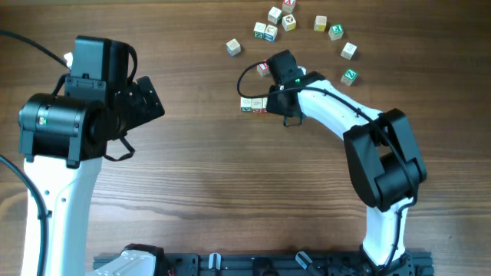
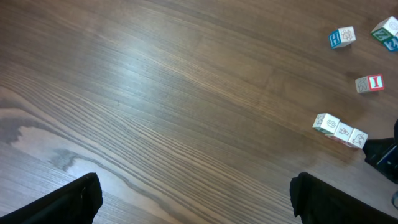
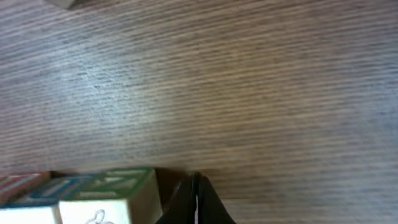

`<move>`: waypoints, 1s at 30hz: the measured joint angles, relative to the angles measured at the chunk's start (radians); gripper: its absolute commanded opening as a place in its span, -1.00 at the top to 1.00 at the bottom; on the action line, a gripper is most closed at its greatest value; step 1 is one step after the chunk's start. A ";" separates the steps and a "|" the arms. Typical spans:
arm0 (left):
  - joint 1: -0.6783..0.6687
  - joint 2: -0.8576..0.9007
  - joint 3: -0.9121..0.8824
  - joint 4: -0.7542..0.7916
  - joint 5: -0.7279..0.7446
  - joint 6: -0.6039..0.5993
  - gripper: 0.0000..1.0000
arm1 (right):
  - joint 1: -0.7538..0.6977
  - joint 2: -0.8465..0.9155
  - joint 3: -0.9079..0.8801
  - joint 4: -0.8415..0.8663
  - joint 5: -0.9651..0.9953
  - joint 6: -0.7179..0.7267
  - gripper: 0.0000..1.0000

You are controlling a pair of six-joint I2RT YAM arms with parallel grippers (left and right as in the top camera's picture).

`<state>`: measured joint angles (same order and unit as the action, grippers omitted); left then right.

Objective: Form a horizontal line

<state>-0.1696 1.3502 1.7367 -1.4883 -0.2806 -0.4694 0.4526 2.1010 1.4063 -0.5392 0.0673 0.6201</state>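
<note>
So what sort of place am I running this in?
Most likely a robotics lab bench or data-collection station, not a home: a wood-grain table, a left arm and right arm rising from a black base rail at its edge, and small loose letter cubes scattered as practice props.

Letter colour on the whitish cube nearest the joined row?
Red, on that whitish cube; left wrist view.

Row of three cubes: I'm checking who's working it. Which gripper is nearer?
Right. The right gripper, shut, sits at one end of the row of three cubes; the left gripper is open, far across the table.
</note>
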 measured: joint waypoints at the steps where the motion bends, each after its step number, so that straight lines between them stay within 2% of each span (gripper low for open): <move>1: 0.000 0.000 0.000 0.001 0.000 0.000 -1.00 | 0.000 0.000 -0.006 0.021 -0.002 0.000 0.91; 30: 0.000 0.000 0.000 0.000 0.000 0.000 -1.00 | -0.003 0.000 -0.026 0.107 -0.045 -0.077 0.91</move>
<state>-0.1696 1.3502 1.7367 -1.4883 -0.2806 -0.4694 0.4496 2.1010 1.3804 -0.4324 0.0219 0.5430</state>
